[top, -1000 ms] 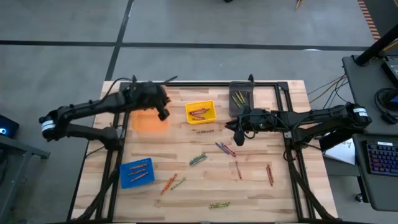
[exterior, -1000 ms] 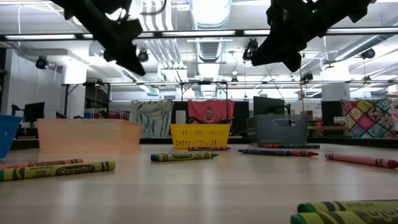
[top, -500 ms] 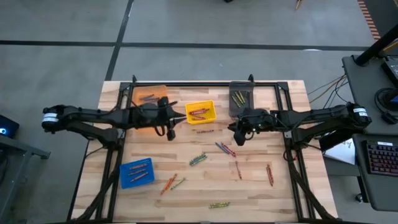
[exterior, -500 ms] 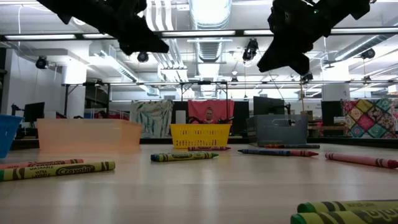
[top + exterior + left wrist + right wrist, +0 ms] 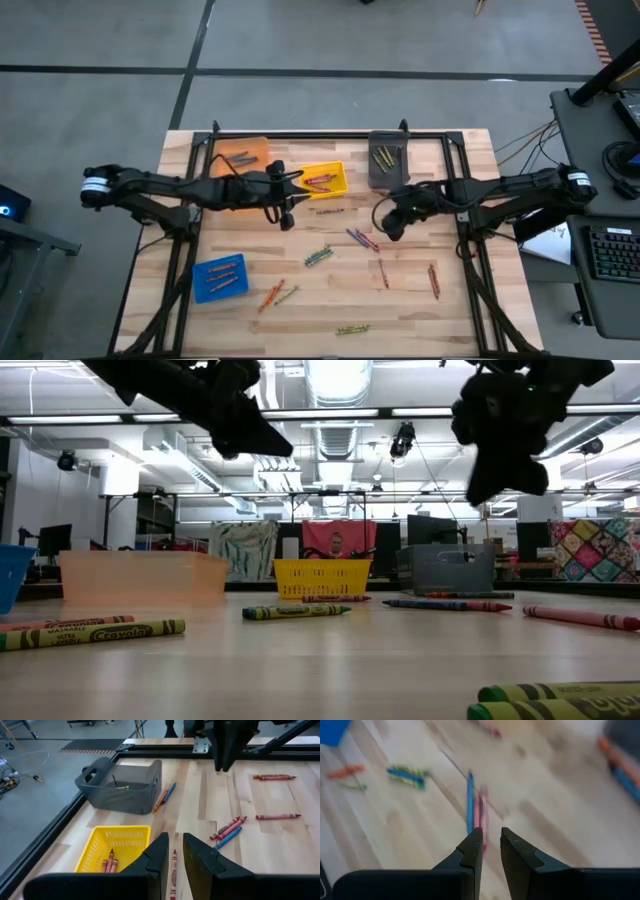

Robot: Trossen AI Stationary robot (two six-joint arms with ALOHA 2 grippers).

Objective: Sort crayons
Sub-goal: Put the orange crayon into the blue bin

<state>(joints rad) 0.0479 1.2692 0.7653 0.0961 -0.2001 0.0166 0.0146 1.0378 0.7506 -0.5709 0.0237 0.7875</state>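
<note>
Crayons lie scattered flat on the wooden table [image 5: 420, 320]: a red one [image 5: 328, 211] by the yellow bin [image 5: 325, 178], a blue and red cluster [image 5: 362, 239], and green ones [image 5: 318, 256]. My left gripper [image 5: 287, 218] hangs above the table just near of the yellow bin. Its fingers [image 5: 176, 842] stand a narrow gap apart, with nothing between them. The red crayon [image 5: 173, 870] shows below the gap. My right gripper [image 5: 390, 228] hangs above the table beside the blue and red cluster [image 5: 470, 805], fingers [image 5: 491, 837] narrowly apart and empty.
An orange bin [image 5: 240, 155] at the far left, a grey bin [image 5: 388, 158] at the far middle and a blue bin [image 5: 220, 277] near the left each hold crayons. More crayons lie near the front [image 5: 352, 329] and right [image 5: 433, 280]. A black frame [image 5: 330, 134] borders the table.
My left gripper has swung from over the orange bin toward the table's right and near side and now points more nearly level in front of the yellow bin. My right gripper has tipped downward, rolled, and shifted slightly toward the near edge.
</note>
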